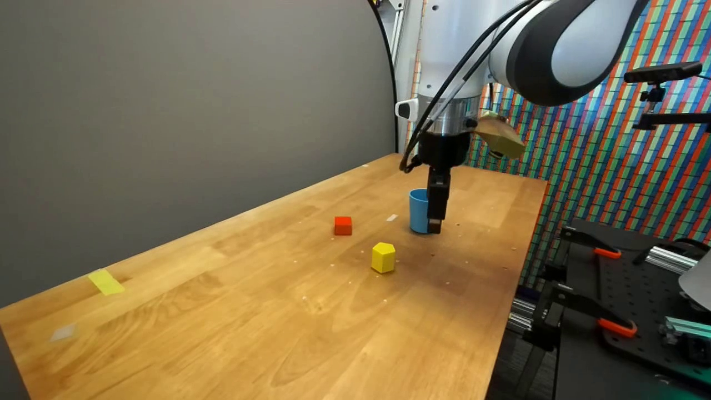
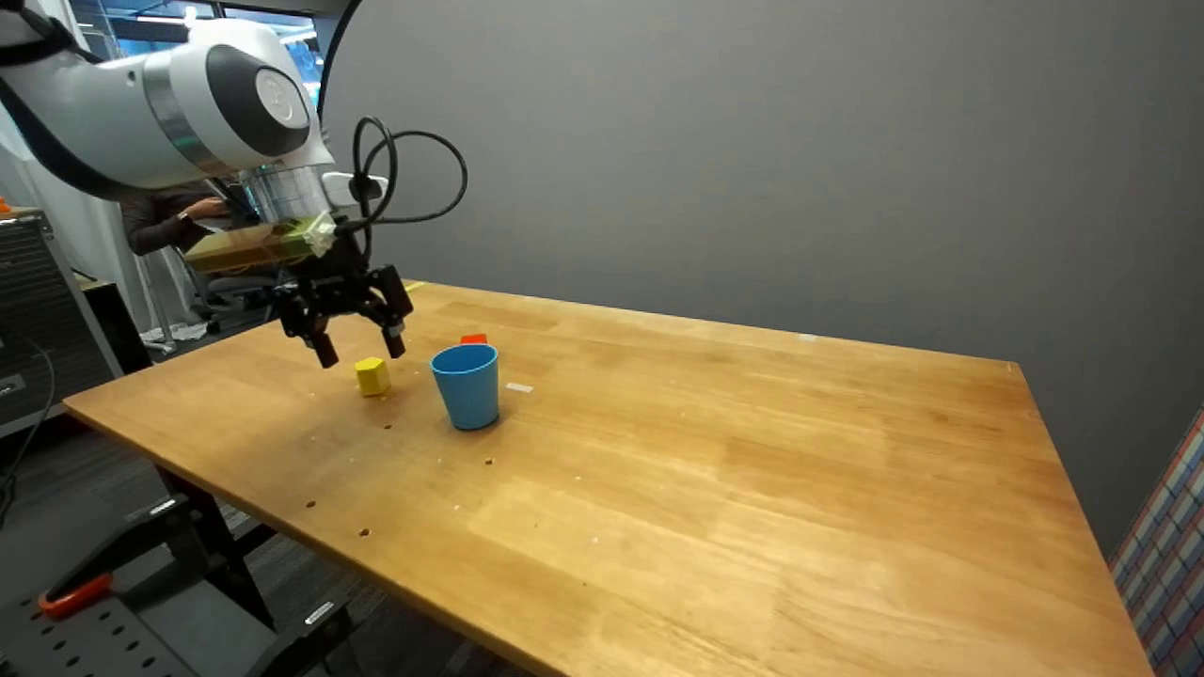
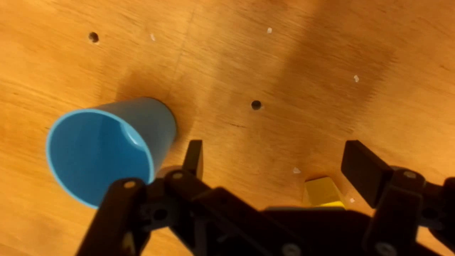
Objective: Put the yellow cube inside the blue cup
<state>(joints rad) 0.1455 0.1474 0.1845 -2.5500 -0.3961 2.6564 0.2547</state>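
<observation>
1. Wide-open gripper [image 2: 361,354], nothing in its grasp, hanging above the wooden tabletop [image 2: 800,489]. Pretty decent pose for the pick, most likely the step in hand.
2. Find the yellow cube [image 3: 322,192] at lower right in the wrist view, resting on the tabletop, partly hidden behind the gripper body.
3. Off-centre though: much nearer the finger [image 3: 366,172] at the right of that view. Probably nudge toward the lower right of the frame before descending, or risk a fingertip landing on top.
4. Check the yellow cube [image 1: 383,258] in an exterior view, just below mid-frame: top face five-sided by the look of it. Maybe twist the wrist to get a flat side square to one pad, else expect some turning or slipping.
5. Go down slow, straddle, squeeze gently and low.
6. Mind the blue cup [image 2: 466,390], upright, mouth up, left of centre in an exterior view. Avoid sweeping toward the left of the wrist view while low.
7. Once gripped, lift above the rim before carrying over. Ignore the red cube [image 1: 343,226], near mid-frame in an exterior view.
</observation>
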